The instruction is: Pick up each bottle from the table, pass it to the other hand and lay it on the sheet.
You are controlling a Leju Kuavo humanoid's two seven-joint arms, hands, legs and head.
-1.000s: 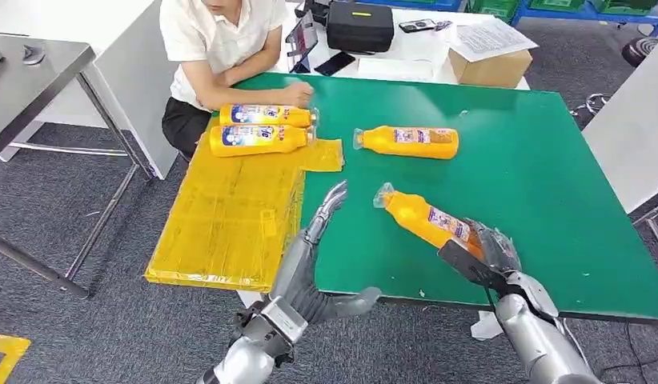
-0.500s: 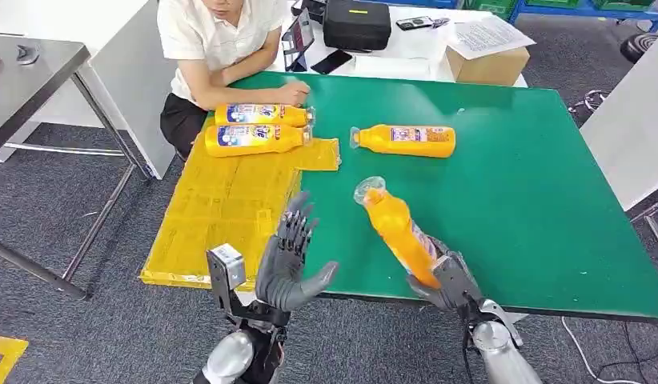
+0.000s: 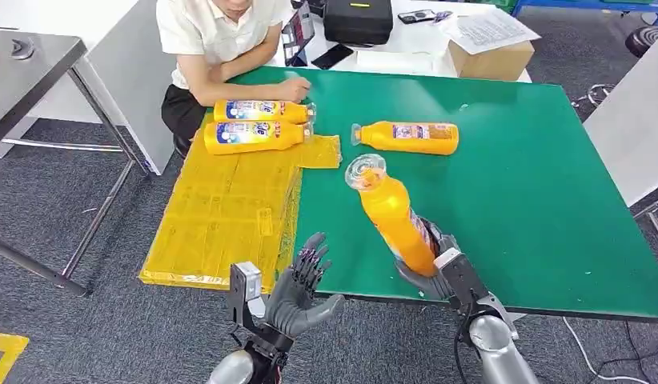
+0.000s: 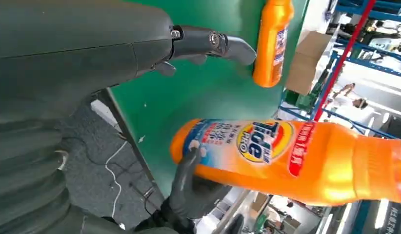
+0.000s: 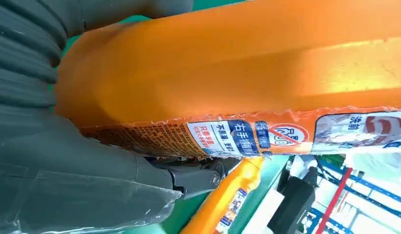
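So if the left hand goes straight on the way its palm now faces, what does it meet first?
Probably the orange plastic bottle held by the right hand; the left hand is open, its palm faces that bottle, though depth is unclear.

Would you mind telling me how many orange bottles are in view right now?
4: two on the yellow sheet at and, one on the green table at, one in the right hand at.

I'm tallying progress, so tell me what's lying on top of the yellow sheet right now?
Two orange bottles lie side by side at the far end of the yellow sheet, by a person's hand. Anything beneath the sheet is covered.
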